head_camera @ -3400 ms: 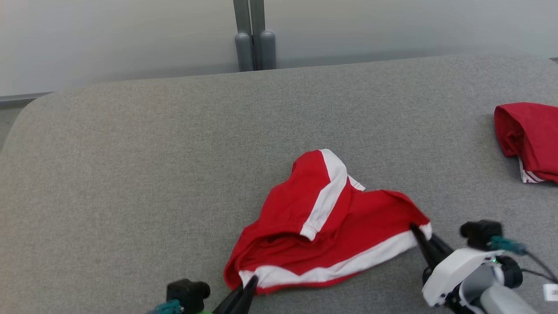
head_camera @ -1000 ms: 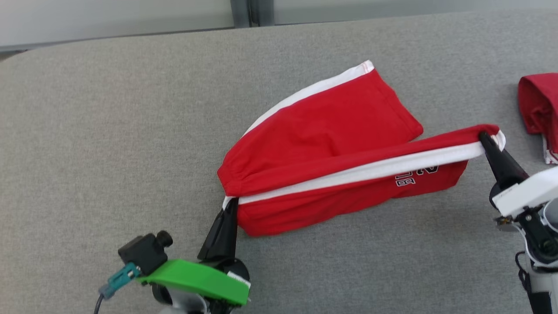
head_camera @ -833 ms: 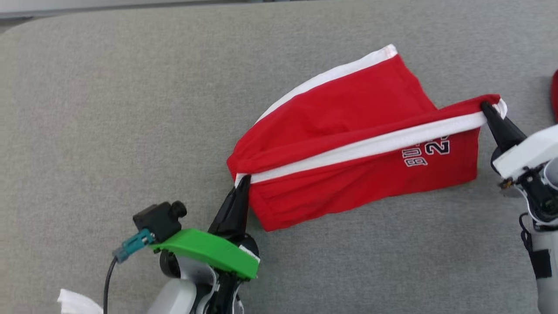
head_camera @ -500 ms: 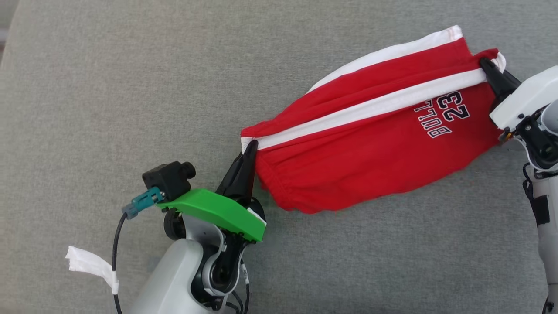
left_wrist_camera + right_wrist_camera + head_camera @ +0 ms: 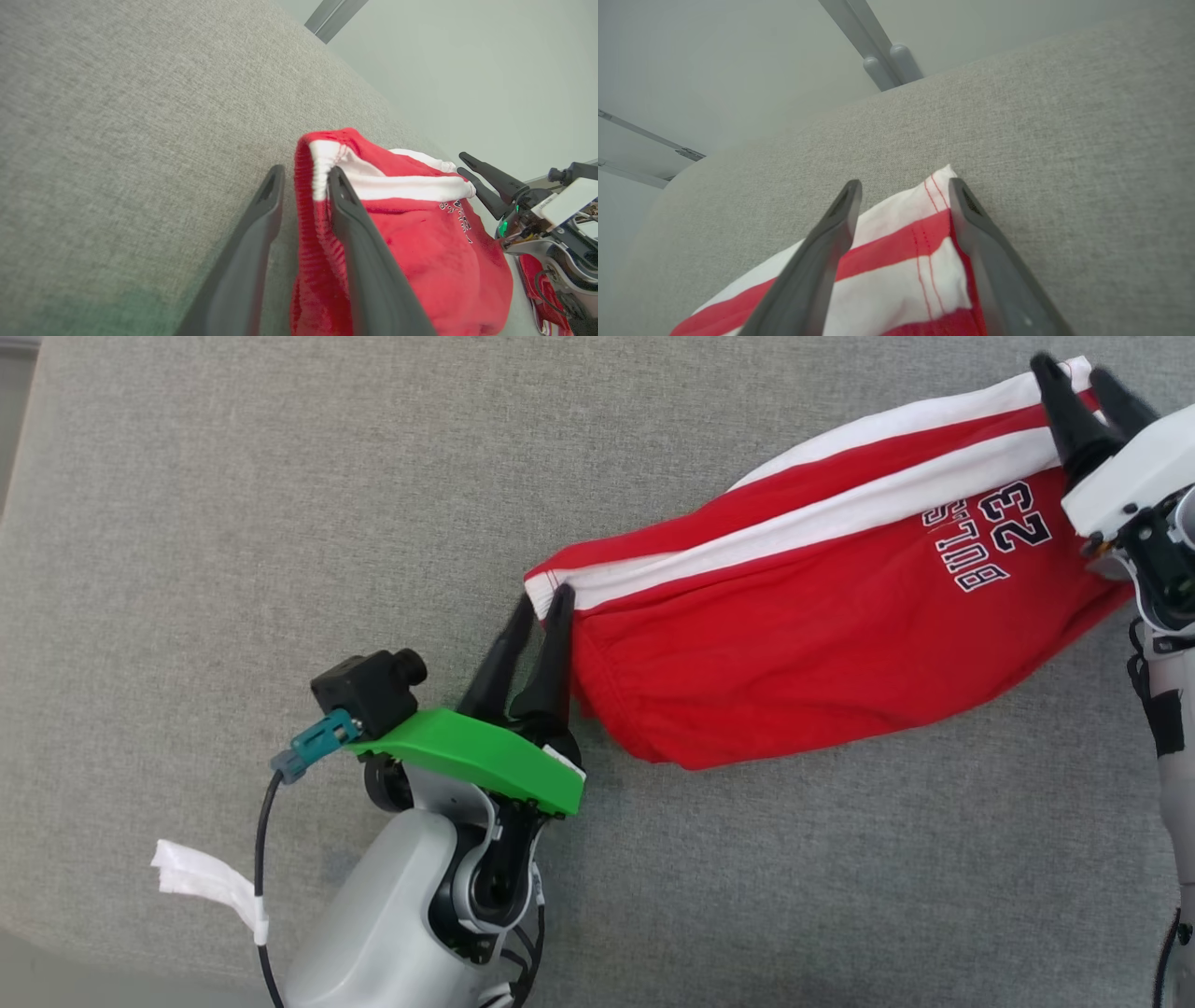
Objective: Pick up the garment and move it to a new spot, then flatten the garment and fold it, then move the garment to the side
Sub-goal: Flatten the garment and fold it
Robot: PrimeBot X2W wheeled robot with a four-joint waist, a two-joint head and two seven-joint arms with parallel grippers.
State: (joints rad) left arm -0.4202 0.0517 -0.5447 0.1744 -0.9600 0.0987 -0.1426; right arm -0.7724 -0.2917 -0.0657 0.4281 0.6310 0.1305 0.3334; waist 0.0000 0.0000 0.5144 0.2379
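The garment (image 5: 803, 635) is a pair of red shorts with white side stripes and white lettering. It lies stretched out on the grey padded table (image 5: 233, 504), from the middle to the upper right. My left gripper (image 5: 540, 605) is open at the waistband corner (image 5: 322, 161), which sits loosely between its fingers (image 5: 261, 219). My right gripper (image 5: 1083, 381) is open at the far hem corner (image 5: 924, 210); the striped cloth lies flat between and under its fingers (image 5: 971, 219). From the left wrist, the right gripper (image 5: 472, 167) appears past the shorts.
Another red garment (image 5: 537, 289) lies beyond the right arm. A white tag (image 5: 201, 887) hangs from the left arm's cable. The table's left edge (image 5: 23, 457) is near. A pale wall with a grey post (image 5: 892, 65) stands behind the table.
Both grippers have gone from shut on the shorts' corners to open, letting the cloth go. Before that they stretched the shorts out and laid them down. The head camera has tilted down.
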